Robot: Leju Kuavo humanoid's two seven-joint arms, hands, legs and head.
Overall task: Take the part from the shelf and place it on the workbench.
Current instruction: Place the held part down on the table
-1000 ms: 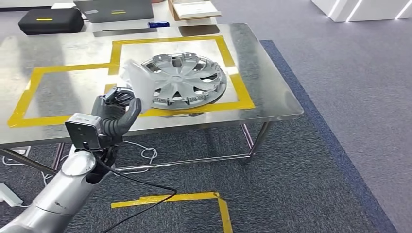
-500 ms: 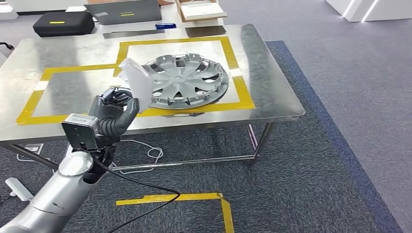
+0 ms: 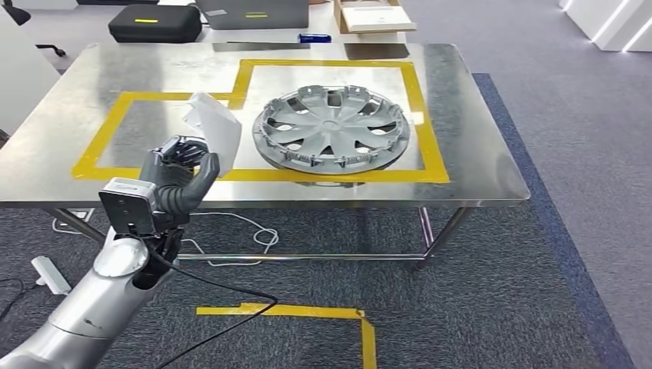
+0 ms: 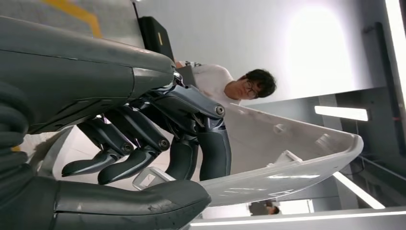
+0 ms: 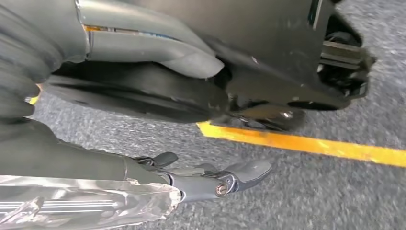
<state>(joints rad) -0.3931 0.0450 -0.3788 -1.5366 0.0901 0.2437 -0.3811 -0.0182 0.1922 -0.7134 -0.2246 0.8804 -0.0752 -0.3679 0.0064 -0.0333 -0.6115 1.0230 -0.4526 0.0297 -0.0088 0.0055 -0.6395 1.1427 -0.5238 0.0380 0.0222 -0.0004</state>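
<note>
Left wrist view: dark fingers (image 4: 210, 153) curled over the top face of the white part (image 4: 287, 158), thick thumb under its near end, so left hand (image 3: 178, 175) grips the part firmly. Head view: white part (image 3: 209, 129) held up, tilted, over the near-left portion of the steel surface (image 3: 477, 154), just above the yellow tape outline (image 3: 104, 146). Silver hubcap (image 3: 332, 129) just beside, to the right, inside its own taped square; small gap between the two. Bare steel left of the part. Black case (image 3: 154, 21) well apart at the far edge. Right wrist view: right hand (image 5: 210, 179) hanging over carpet near a yellow floor stripe (image 5: 306, 143), fingers loosely extended, holding nothing.
</note>
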